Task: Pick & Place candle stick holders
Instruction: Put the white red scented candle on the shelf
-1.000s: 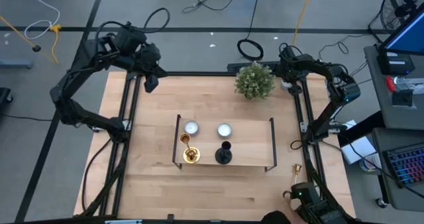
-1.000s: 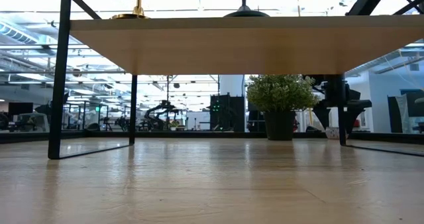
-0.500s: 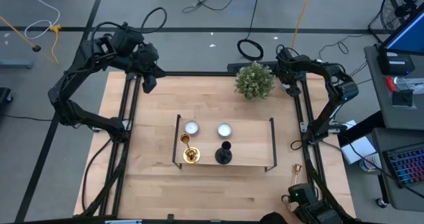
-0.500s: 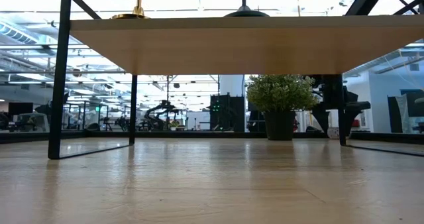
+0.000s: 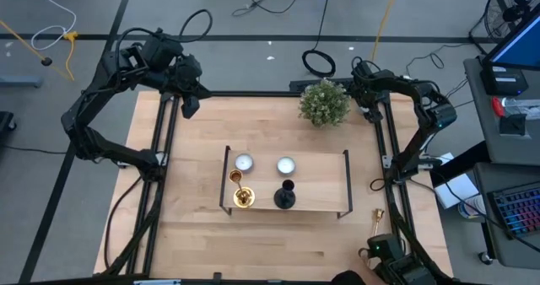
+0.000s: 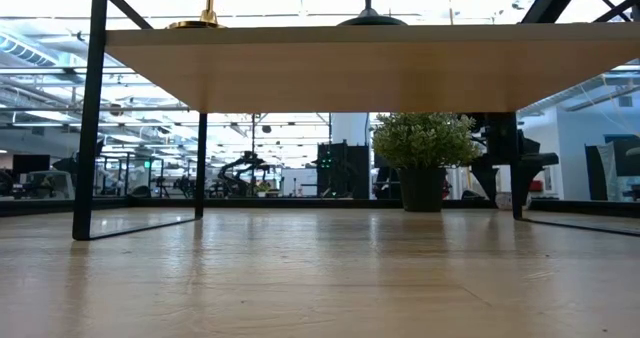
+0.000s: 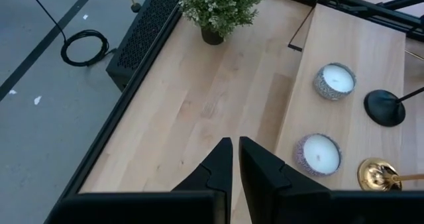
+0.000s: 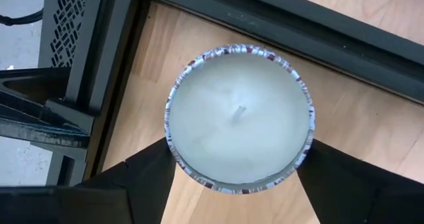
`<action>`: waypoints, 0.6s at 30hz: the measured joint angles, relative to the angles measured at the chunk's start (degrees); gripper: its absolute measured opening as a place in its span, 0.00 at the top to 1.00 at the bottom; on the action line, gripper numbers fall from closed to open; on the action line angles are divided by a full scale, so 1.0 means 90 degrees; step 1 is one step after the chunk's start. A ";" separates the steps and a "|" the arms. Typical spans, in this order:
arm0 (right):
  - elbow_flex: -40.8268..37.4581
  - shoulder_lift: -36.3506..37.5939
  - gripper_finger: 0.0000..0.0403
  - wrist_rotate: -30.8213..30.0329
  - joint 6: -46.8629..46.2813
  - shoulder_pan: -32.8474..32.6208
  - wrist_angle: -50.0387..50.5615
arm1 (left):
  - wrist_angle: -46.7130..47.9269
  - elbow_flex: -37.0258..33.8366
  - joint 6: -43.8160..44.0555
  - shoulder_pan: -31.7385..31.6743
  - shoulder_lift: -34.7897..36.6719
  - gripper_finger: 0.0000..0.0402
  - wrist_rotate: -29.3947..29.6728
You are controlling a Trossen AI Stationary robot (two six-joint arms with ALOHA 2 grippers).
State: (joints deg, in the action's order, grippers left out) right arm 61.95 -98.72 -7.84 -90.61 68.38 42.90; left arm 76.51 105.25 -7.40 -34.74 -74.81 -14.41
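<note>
At the table's [image 5: 194,234] far right corner, about one o'clock from the wooden stand [image 5: 316,180], the right gripper [image 8: 237,168] has its fingers [image 8: 132,184] spread around a white candle [image 8: 238,114], touching its rim on both sides. The left gripper [image 7: 235,161] hovers at eleven o'clock, fingers closed on nothing. One gold candlestick [image 5: 241,192] and the black candlestick [image 5: 285,196] stand on the stand (front edge); another gold candlestick [image 5: 380,218] stands at four o'clock, off the stand.

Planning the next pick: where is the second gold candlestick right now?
In the high view, the second gold candlestick lies on the table's right edge, off the wooden stand, near the right arm's frame rail.
</note>
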 joint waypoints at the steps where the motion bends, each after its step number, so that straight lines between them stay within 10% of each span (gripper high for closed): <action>1: 0.0000 0.0000 0.29 -0.0027 -0.0009 -0.0006 0.0012 | 0.0000 0.0000 0.0000 0.0000 0.0000 0.92 0.0001; 18: -0.0051 -0.0007 0.23 -0.0290 -0.0630 -0.0029 -0.0041 | 0.0000 0.0000 -0.0024 0.0000 0.0000 0.92 0.0000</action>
State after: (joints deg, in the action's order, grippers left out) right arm 61.49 -98.78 -10.45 -96.28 68.12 42.54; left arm 76.51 105.25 -7.62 -34.74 -74.81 -14.41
